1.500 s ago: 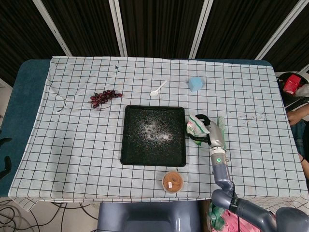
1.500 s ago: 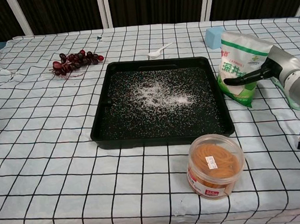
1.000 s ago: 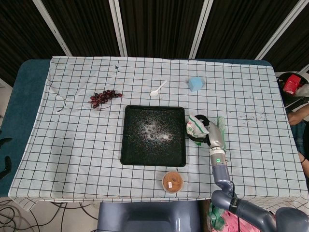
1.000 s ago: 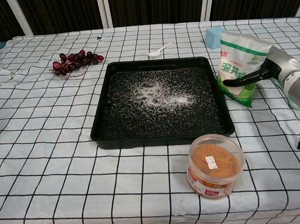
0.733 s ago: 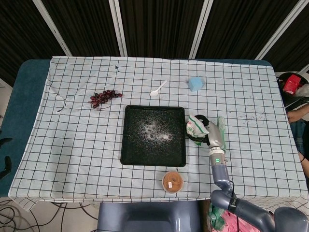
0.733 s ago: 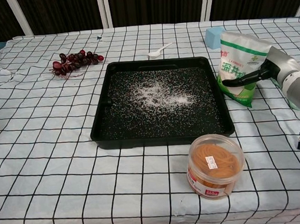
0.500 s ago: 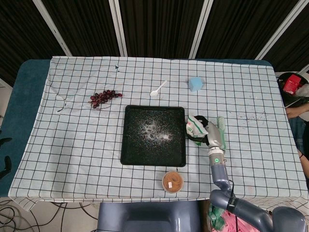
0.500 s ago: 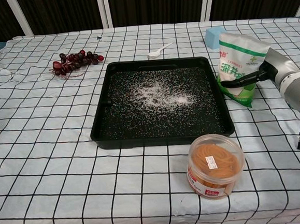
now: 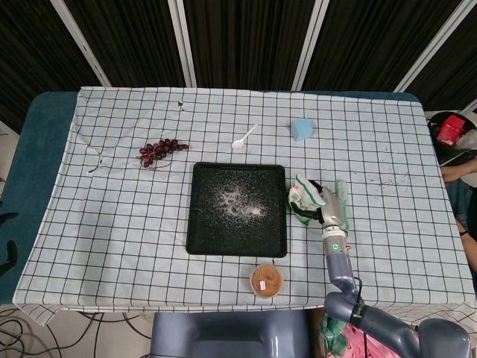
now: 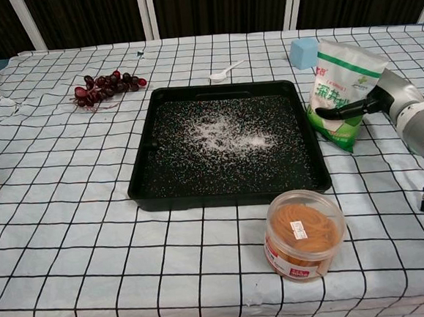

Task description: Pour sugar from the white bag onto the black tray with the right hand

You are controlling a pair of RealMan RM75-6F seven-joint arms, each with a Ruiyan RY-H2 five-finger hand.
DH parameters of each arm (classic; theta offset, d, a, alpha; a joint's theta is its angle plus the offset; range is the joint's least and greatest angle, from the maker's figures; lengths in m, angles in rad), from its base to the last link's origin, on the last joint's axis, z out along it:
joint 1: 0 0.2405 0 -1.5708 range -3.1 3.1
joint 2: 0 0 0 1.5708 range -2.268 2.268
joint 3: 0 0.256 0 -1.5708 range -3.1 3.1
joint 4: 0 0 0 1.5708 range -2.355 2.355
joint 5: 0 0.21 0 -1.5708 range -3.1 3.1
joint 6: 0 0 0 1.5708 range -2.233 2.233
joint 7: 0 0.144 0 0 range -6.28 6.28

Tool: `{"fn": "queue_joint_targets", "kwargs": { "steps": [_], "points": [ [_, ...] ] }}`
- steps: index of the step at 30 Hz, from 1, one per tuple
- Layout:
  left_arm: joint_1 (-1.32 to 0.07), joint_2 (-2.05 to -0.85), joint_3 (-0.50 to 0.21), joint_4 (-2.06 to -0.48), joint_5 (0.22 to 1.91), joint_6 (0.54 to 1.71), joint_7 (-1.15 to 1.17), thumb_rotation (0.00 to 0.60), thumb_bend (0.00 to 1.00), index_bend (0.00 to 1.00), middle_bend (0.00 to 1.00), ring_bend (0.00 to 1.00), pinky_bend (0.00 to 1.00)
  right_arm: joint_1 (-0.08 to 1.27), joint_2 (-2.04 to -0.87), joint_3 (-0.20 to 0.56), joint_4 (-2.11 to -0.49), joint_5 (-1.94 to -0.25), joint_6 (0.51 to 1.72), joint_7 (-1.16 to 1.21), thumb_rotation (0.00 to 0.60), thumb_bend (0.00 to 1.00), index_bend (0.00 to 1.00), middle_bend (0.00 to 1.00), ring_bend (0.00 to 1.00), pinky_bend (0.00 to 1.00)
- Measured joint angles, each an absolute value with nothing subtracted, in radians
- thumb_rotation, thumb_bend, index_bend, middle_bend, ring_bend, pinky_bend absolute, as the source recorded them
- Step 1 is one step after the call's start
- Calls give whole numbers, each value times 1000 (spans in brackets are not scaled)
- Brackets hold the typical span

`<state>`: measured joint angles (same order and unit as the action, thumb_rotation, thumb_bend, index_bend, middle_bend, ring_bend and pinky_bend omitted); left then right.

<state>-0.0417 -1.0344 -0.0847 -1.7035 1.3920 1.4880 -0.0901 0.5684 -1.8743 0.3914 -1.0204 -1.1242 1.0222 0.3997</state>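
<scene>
The white bag (image 10: 343, 75) with green print stands upright on the checked cloth just right of the black tray (image 10: 230, 197). My right hand (image 10: 381, 101) grips the bag from its right side, with dark fingers (image 10: 340, 108) wrapped across its front. In the head view the bag (image 9: 300, 195) and the hand (image 9: 328, 206) sit close against the tray's right edge (image 9: 284, 216). White sugar (image 10: 223, 132) lies scattered over the middle of the tray floor. My left hand appears only at the head view's left edge.
A plastic jar (image 10: 304, 233) of orange rubber bands stands in front of the tray's near right corner. Behind the tray lie a white spoon (image 10: 224, 71), a blue block (image 10: 303, 51) and grapes (image 10: 103, 86). A green brush (image 9: 342, 195) lies behind my hand.
The bag has straightened up a little and shifted slightly right, away from the tray, still in my right hand. The sugar on the tray looks the same.
</scene>
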Motion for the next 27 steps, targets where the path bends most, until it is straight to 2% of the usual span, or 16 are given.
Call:
{"fn": "queue_joint_targets", "kwargs": {
  "steps": [10,17,23,27],
  "points": [
    [-41,-1034,-84,-1704,1394,1489,-91,600,619,223,44,0,0,575,-1854,388,-1020,-1175,1046,439,600,335,471,421,522,509],
    [-41,-1033,-84,-1704,1395,1489,-94,600,618,222,44,0,0,572,-1778,384,-1098,-1198,1049,423,600,336,471,419,522,509],
    [-40,-1032,-83,-1707,1397,1491,-96,600,618,222,44,0,0,573,-1622,365,-1261,-1209,992,328,600,336,473,418,522,509],
    [-40,-1032,-83,-1707,1398,1492,-97,600,619,222,44,0,0,594,-1448,361,-1455,-1164,896,177,600,336,479,421,522,510]
  ]
}}
